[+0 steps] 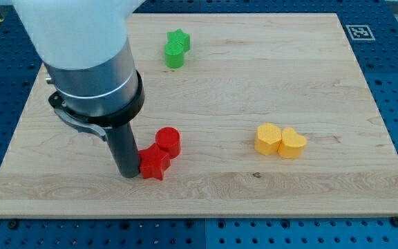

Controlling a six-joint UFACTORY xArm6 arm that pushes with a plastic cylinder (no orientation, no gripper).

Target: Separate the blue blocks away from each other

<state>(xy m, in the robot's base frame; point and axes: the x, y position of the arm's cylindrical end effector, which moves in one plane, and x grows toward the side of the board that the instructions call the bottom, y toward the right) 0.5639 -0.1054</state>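
at the left of the frame i see my arm coming down from the upper left corner, and my tip (126, 173) stands on the wooden board (323, 187) in the lower left part. there is no hand on this rig, only the rod, so nothing can open, close or grip; it only pushes. my tip is touching the left side of the red star block (155, 164), and just above this, touching it, is the red round block (168, 141). i think the rod is here only because of its path, since red is not my task.

more to the right, at the top, two green blocks (176, 49) sit together; one looks like a star. at the right middle, two yellow blocks (280, 141) touch each other, one like a heart.

the blue blocks i cannot find anywhere. maybe my arm hides them, so i cannot tell how they look or how near they are.
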